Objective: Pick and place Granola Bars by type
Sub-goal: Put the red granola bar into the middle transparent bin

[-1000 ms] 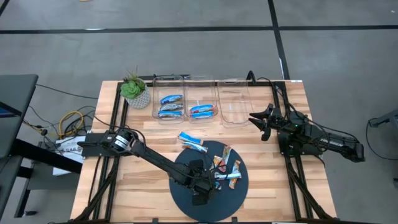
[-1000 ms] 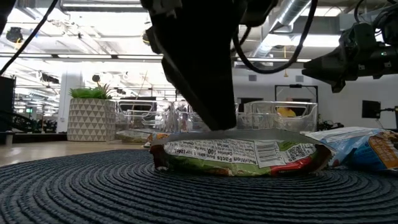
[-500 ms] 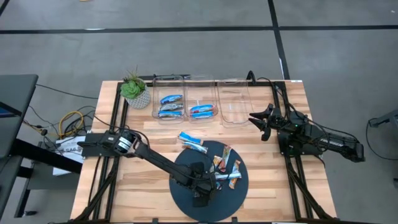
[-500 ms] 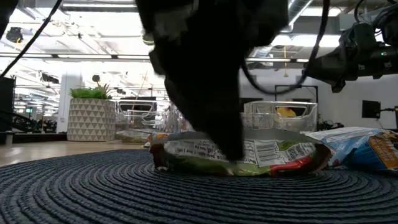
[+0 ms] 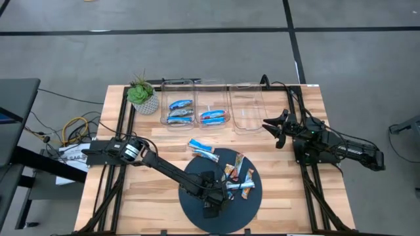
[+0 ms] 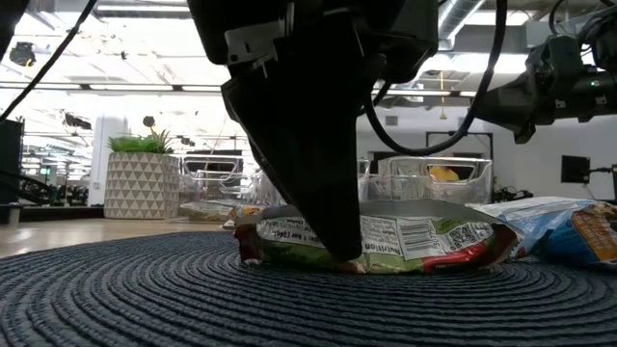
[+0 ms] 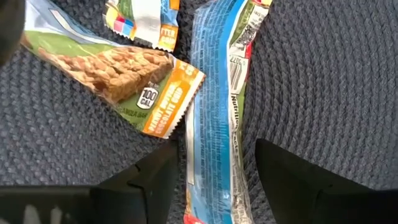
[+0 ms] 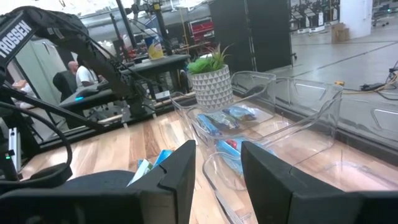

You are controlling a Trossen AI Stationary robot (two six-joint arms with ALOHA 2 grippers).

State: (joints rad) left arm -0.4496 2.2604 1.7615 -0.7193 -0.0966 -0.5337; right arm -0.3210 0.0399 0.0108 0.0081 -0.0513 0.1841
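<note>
Several granola bars (image 5: 237,177) lie on the dark round mat (image 5: 197,219). My left gripper (image 5: 211,196) points down over the mat's middle, open. In the left wrist view its fingers (image 7: 214,152) stand on either side of a long blue-and-white bar (image 7: 214,93) that lies flat on the mat; I see no touch. The low view shows that bar's printed back (image 6: 415,236) behind one finger (image 6: 328,193). A green-and-orange bar (image 7: 118,78) lies beside it. My right gripper (image 5: 274,124) waits open at the table's right, near the bins.
Three clear bins stand in a row at the far edge: two (image 5: 180,110) (image 5: 214,117) hold blue bars, and the right one (image 5: 248,108) shows none. A potted plant (image 5: 141,95) stands left of them. Blue bars (image 5: 202,149) lie at the mat's far rim.
My left gripper has sunk toward the mat. In the low view its finger was above the blue-and-white bar and now reaches down in front of it. The bar has stayed where it was.
</note>
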